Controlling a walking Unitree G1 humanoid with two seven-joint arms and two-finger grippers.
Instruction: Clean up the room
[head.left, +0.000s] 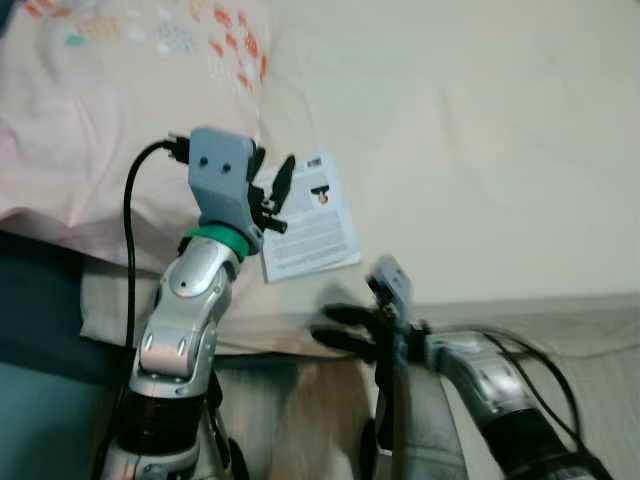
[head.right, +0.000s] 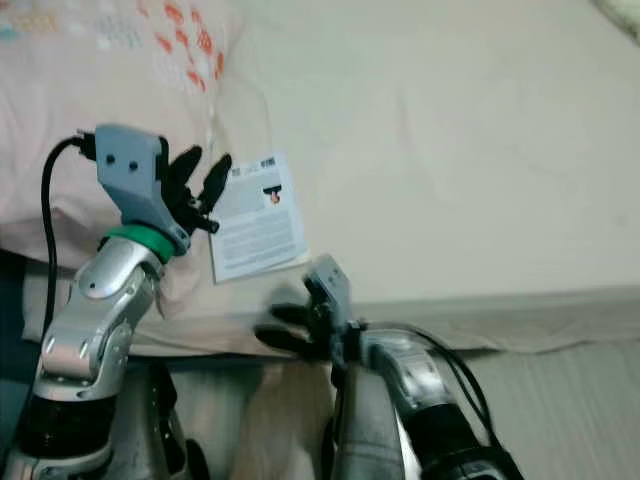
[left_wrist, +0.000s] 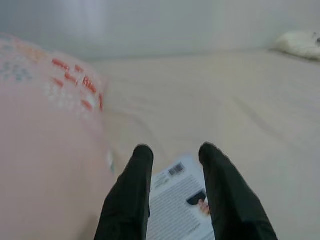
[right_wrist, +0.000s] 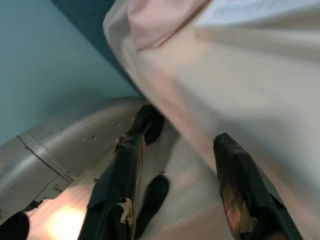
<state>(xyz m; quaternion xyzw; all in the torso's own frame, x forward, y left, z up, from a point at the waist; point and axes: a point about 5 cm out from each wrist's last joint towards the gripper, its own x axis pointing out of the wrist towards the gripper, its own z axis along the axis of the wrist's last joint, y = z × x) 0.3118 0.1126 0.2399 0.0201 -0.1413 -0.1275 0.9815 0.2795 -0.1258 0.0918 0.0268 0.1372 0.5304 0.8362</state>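
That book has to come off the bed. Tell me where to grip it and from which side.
Grip the book at its near edge, which lies close to the edge of the bed. It lies flat on the sheet, so a pinch from above would likely slip; coming in low from the robot's side looks better. The open left gripper is next to it, beside the pink pillow; the right gripper is below the mattress edge.
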